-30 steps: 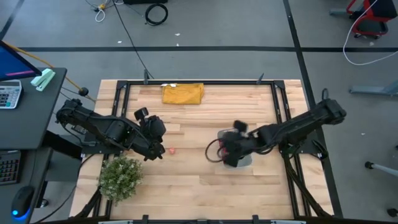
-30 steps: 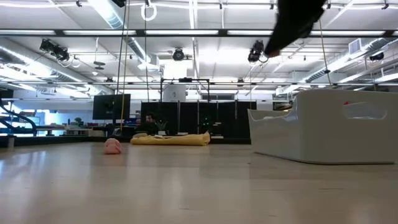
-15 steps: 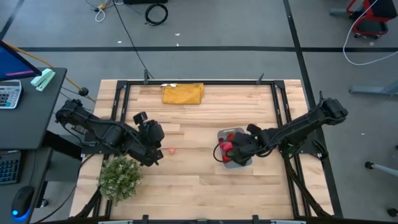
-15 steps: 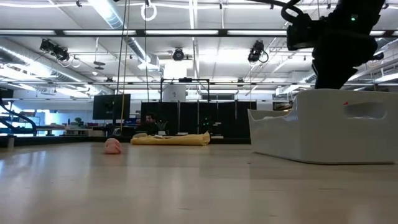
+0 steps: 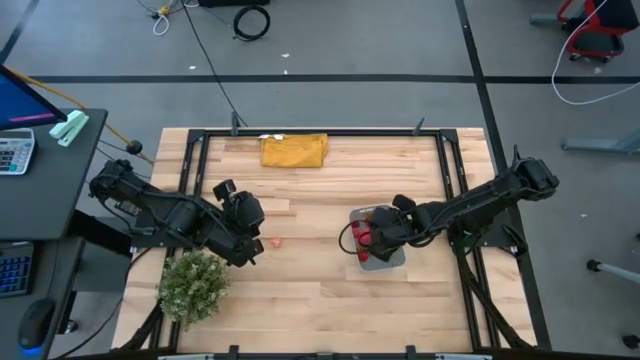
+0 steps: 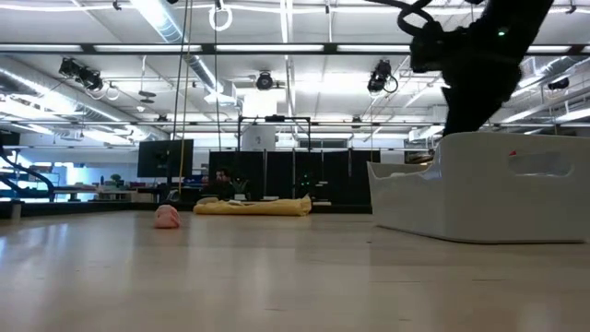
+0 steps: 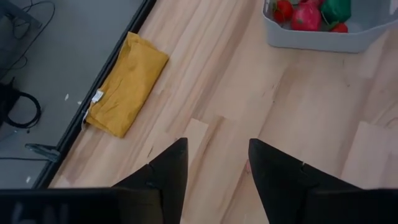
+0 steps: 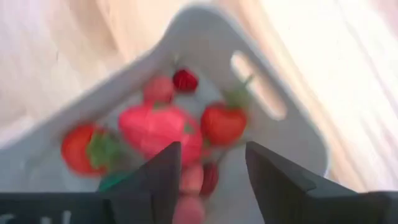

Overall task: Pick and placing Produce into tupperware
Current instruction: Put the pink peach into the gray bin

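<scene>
Since a second ago the right gripper (image 8: 208, 186) has come over the tupperware (image 5: 392, 261), jaws released above the produce (image 8: 158, 127) inside. Left gripper (image 7: 214, 171) hangs released beside it; a pink piece (image 5: 277, 240) lies between.

From overhead we look straight down on the whole tabletop (image 5: 320, 290). At tabletop level we look across it into the room. Each wrist camera peers past its own fingers: the left from afar, the right close above the tupperware (image 8: 205, 37), which all four views share.
</scene>
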Tool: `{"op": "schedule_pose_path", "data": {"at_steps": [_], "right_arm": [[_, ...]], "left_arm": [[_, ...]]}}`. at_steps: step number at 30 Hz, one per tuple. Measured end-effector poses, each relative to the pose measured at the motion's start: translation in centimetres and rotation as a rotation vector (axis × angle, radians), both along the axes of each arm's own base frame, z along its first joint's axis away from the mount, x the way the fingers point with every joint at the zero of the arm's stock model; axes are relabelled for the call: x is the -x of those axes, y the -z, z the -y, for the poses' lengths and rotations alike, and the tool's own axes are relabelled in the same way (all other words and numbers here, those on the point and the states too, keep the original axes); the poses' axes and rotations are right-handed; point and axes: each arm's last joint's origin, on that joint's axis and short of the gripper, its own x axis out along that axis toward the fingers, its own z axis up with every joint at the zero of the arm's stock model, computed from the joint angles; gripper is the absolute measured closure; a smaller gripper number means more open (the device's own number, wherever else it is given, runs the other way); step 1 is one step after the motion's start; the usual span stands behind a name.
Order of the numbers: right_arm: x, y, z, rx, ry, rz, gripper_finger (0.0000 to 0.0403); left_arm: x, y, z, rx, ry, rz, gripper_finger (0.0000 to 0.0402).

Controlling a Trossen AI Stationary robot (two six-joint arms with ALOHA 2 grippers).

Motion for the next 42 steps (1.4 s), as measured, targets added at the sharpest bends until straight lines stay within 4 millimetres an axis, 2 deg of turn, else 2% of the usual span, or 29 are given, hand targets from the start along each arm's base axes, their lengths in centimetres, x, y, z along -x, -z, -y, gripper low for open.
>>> {"op": "schedule_pose_path", "data": {"at_steps": [8,17,22,28,32,34,38,41,42], "right_arm": [[-1.8,-0.6,1.1,0.055,0.017,0.164,0.0210],[-2.3,-0.8,1.6,0.055,0.013,0.198,0.0226],[-2.3,-0.8,1.6,0.056,0.012,0.197,0.0231],[-2.3,-0.8,1.6,0.067,-0.010,0.188,0.0231],[-2.3,-0.8,1.6,0.076,-0.030,0.179,0.0231],[-2.3,-0.8,1.6,0.081,-0.039,0.175,0.0232],[-2.3,-0.8,1.6,0.090,-0.056,0.167,0.0232],[-2.3,-0.8,1.6,0.097,-0.070,0.161,0.0232],[-2.3,-0.8,1.6,0.100,-0.074,0.159,0.0232]], "left_arm": [[-1.5,2.0,1.0,-0.013,-0.059,-0.059,0.0229],[-5.4,7.6,3.6,-0.138,-0.011,-0.262,0.0230],[-6.7,10.3,4.7,-0.204,0.038,-0.366,0.0225],[-6.4,10.7,4.5,-0.249,0.049,-0.440,0.0227],[-4.8,8.8,3.7,-0.292,0.060,-0.466,0.0229],[-3.6,7.6,3.3,-0.325,0.100,-0.412,0.0229],[1.3,4.9,1.0,-0.271,0.056,-0.247,0.0230],[6.0,4.8,-1.6,-0.136,-0.091,-0.029,0.0230],[7.4,5.4,-2.4,-0.086,-0.150,0.066,0.0230]]}}
